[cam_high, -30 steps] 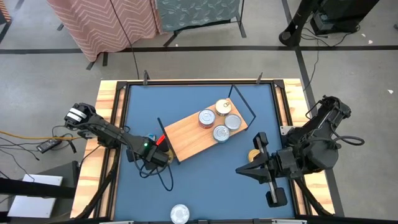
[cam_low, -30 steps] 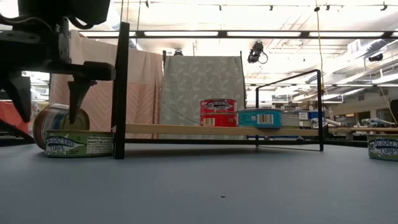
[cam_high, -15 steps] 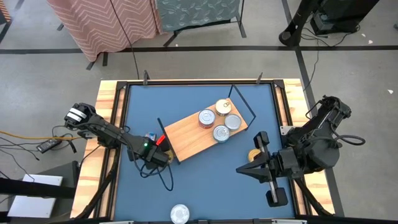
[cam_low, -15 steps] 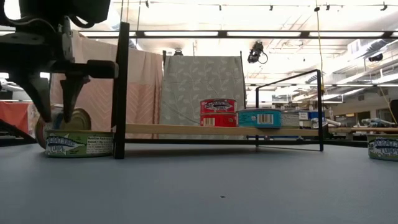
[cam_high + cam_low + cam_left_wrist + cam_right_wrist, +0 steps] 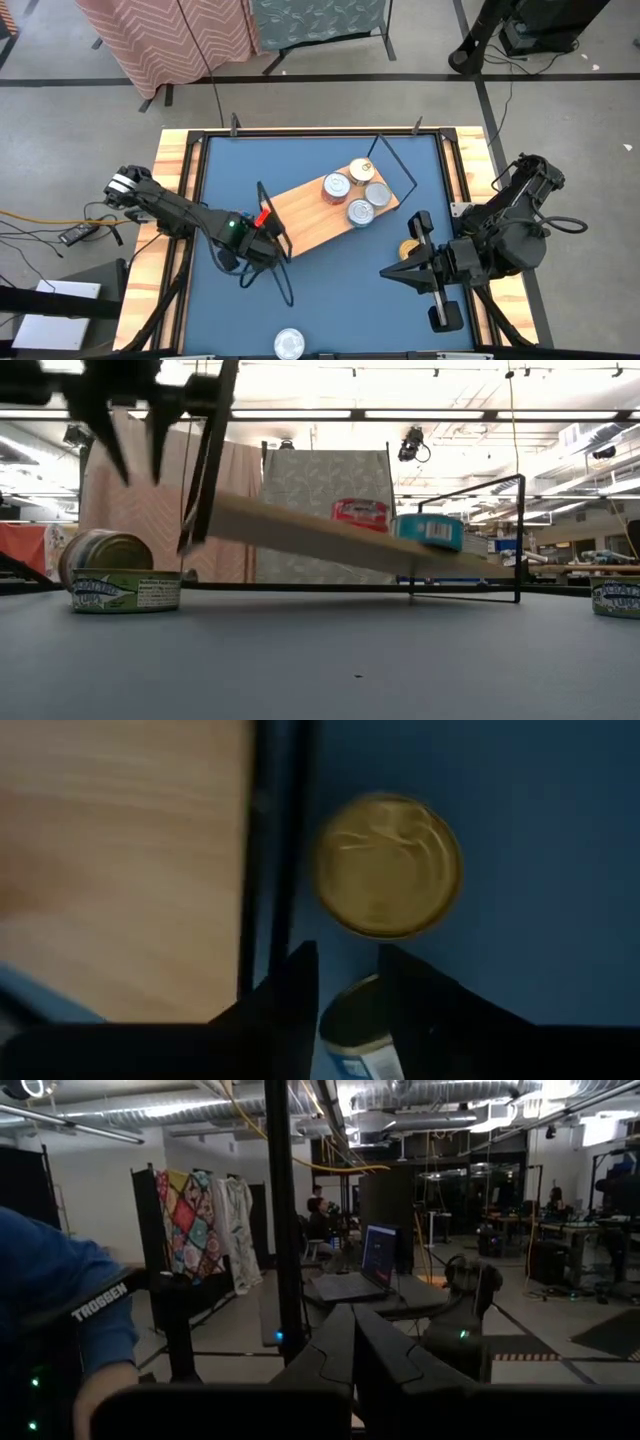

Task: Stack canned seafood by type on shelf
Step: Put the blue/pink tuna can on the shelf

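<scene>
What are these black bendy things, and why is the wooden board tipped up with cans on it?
The black bendy things are two robot arms at a blue table. One picture looks down from above, one looks across the tabletop, and two come from cameras on the arms' wrists.

The left gripper is at one end of the shelf, a wooden board with black wire ends. That end is lifted, so the board slopes. The left gripper is lifting it. Four cans sit near its low end.

More cans are on the table: two by the raised end, one near the front edge, and a gold one by the right gripper, which waits with its fingers together.
</scene>
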